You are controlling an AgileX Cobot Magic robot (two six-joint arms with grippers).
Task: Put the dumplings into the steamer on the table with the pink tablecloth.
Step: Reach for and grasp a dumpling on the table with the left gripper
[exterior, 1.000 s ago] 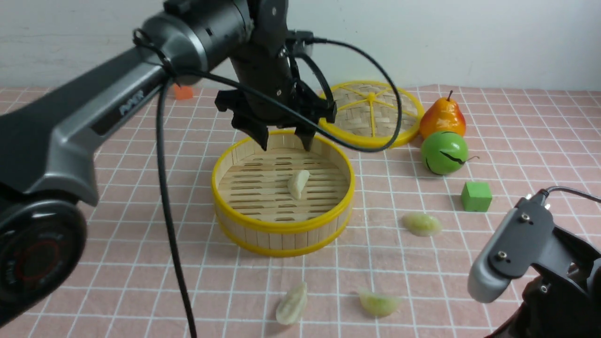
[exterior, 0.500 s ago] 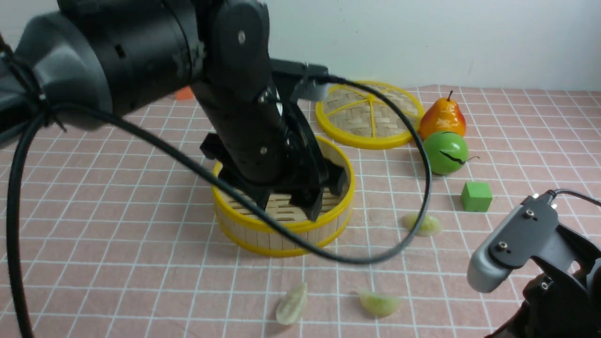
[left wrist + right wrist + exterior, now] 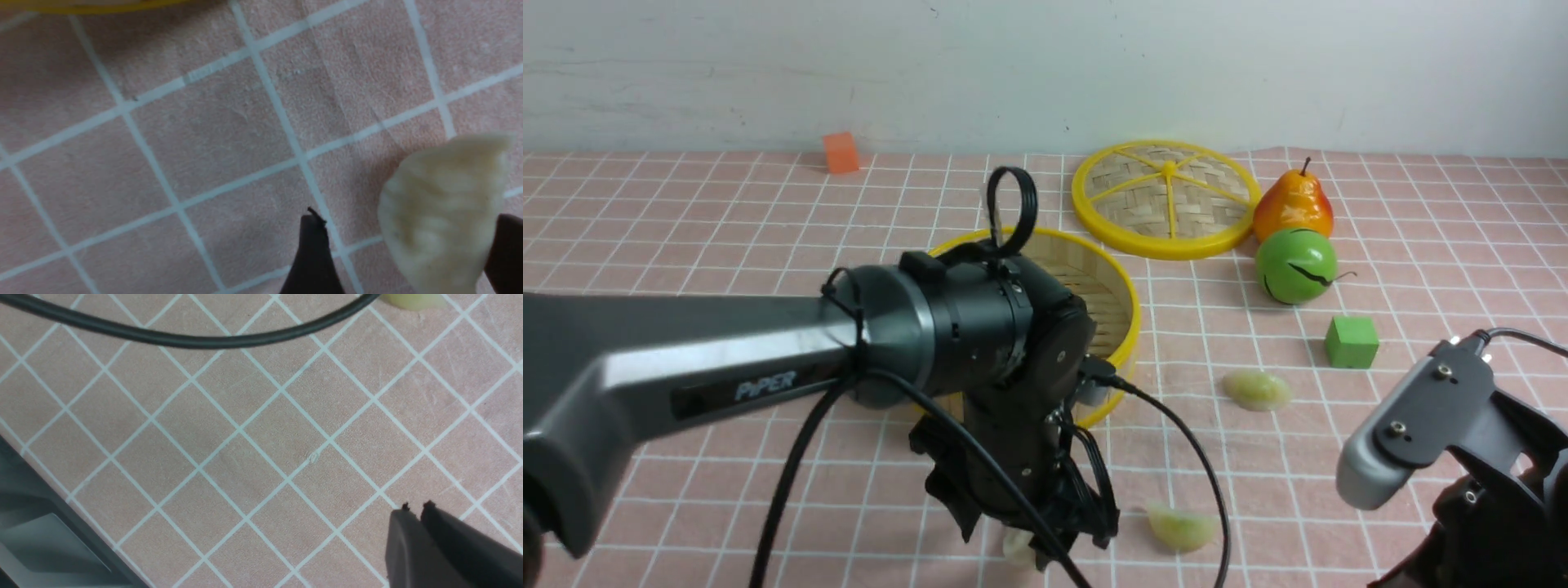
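Left gripper [image 3: 1011, 543]: fingers spread wide, low over pink tablecloth [image 3: 686, 245] on near side of steamer [image 3: 1129, 314], straddling cream dumpling [image 3: 443, 212]. Likely set for pinch. Dumpling off-centre, hugging one finger [image 3: 506, 245], so probable nudge on closing. Steamer floor mostly hidden behind left arm [image 3: 727, 367]. Green dumpling [image 3: 1183, 527] waiting near-right of steamer, second green dumpling [image 3: 1258, 389] just right of steamer. Right gripper [image 3: 412, 516]: pressed together, empty, parked far right of steamer, probably keeping clear.

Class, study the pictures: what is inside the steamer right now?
In the steamer, only a strip of slatted floor and inner wall shows, on its right side. The left arm covers the rest, so whatever lies there cannot be seen.
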